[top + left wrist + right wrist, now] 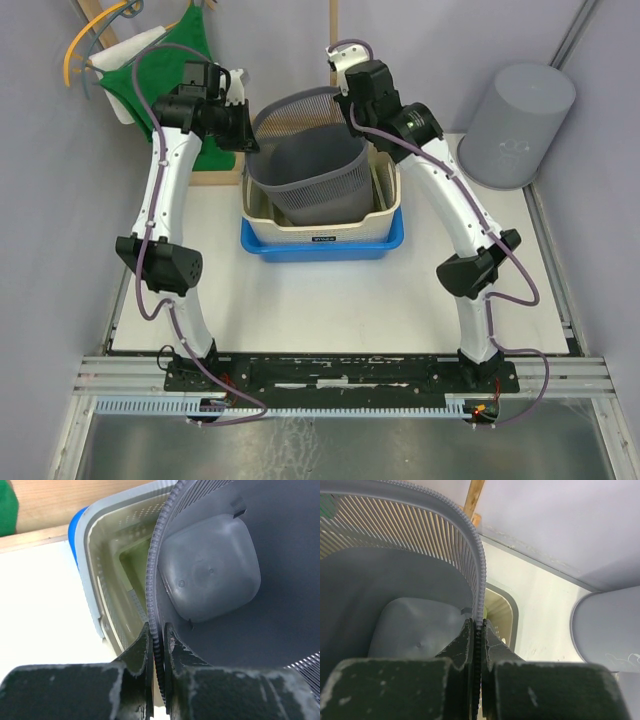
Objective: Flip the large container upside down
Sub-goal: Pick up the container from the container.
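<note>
Top view, basket: the large grey slatted basket (310,165) hangs tilted over the cream tub (322,233), its base down inside the tub walls. I cannot tell whether it touches the tub floor.
Top view, left gripper (248,135): at the rim on the basket's left side.
Top view, right gripper (352,108): at the rim on the opposite side, so I have it pinched across its width.
Top view, surroundings: the tub sits in a blue tray (320,250) on the white table (320,310). A grey bin (515,125) stands well apart at far right, and a green cloth (175,70) hangs at far left.
Left wrist view, grip: both fingers (142,650) are clamped on the ribbed rim, one inside and one outside. The basket's pale floor shows past them.
Left wrist view, obstacle: the tub wall lies just beside the rim, close below my fingers.
Right wrist view, grip: the jaws are closed tight on the rim, with the slatted wall curving away to the left.
Right wrist view, nearby: the grey bin is off to the right, apart from the basket.
Step in hand, my judgement: lift until the base is above the tub walls, then roll both wrists together at one pace.
Risk, my judgement: uneven turning could twist the thin rim out of a pinch, and rolling too low would catch the tub.
</note>
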Controlling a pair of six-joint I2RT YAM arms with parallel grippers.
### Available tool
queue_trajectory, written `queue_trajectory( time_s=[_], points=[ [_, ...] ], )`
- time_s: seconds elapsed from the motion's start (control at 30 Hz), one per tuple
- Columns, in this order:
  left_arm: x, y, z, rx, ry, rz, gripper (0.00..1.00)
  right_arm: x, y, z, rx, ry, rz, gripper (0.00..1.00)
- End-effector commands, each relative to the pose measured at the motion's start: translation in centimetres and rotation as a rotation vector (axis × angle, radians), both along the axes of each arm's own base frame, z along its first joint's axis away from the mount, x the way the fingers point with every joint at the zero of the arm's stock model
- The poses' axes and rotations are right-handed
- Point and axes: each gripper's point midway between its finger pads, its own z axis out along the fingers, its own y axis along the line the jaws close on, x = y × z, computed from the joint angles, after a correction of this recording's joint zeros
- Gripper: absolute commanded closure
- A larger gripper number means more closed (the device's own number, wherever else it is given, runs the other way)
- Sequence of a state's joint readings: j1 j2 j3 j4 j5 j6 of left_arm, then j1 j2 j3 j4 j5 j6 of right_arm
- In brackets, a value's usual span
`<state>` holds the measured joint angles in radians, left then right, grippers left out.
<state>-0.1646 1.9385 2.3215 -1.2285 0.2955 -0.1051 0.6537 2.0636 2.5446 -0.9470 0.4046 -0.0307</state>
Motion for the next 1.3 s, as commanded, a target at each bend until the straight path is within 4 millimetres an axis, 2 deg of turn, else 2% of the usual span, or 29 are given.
queue_trajectory(
  time_s=[0.0,0.1,0.3,0.5,0.67,0.77,0.9,0.97,1.03,1.1,1.17,1.27],
  points=[
    [-2.4,-1.8,13.3,0.021,-0.478,-0.156,0.97,-4.7,1.9,8.9,0.108,-0.158,0.275,1.0],
    [-3.2,-1.3,15.9,0.025,-0.574,-0.131,0.97,-6.0,1.8,10.5,0.14,-0.222,0.327,1.0],
    [-4.9,-1.4,19.1,0.005,-0.685,-0.125,0.97,-7.7,1.1,14.3,0.175,-0.309,0.366,1.0],
    [-6.6,-2.4,22.7,-0.042,-0.795,-0.139,0.97,-10.0,-0.3,18.6,0.226,-0.403,0.383,1.0],
    [-6.7,-2.2,25.6,-0.043,-0.885,-0.069,0.97,-11.3,-1.4,21.4,0.244,-0.48,0.381,1.0],
    [-6.5,-2.2,25.9,-0.031,-0.896,-0.067,0.97,-11.2,-1.9,21.5,0.238,-0.488,0.36,1.0],
    [-7.0,-2.3,25.0,-0.025,-0.878,-0.078,0.97,-11.6,-0.8,19.3,0.249,-0.417,0.411,1.0],
    [-8.0,-2.3,25.5,-0.039,-0.888,-0.087,0.97,-12.1,-0.6,19.4,0.288,-0.396,0.424,1.0],
    [-9.3,-2.4,26.6,-0.061,-0.914,-0.111,0.97,-13.1,0.9,19.0,0.348,-0.346,0.497,1.0],
    [-11.0,-2.8,27.2,-0.089,-0.927,-0.161,0.97,-14.3,1.3,19.6,0.38,-0.338,0.536,0.99],
    [-12.4,-3.4,26.8,-0.112,-0.92,-0.218,0.97,-14.5,0.9,20.0,0.376,-0.345,0.531,1.0],
    [-13.4,-3.9,25.3,-0.118,-0.891,-0.275,0.97,-15.2,1.7,18.2,0.333,-0.297,0.601,0.99]
  ],
)
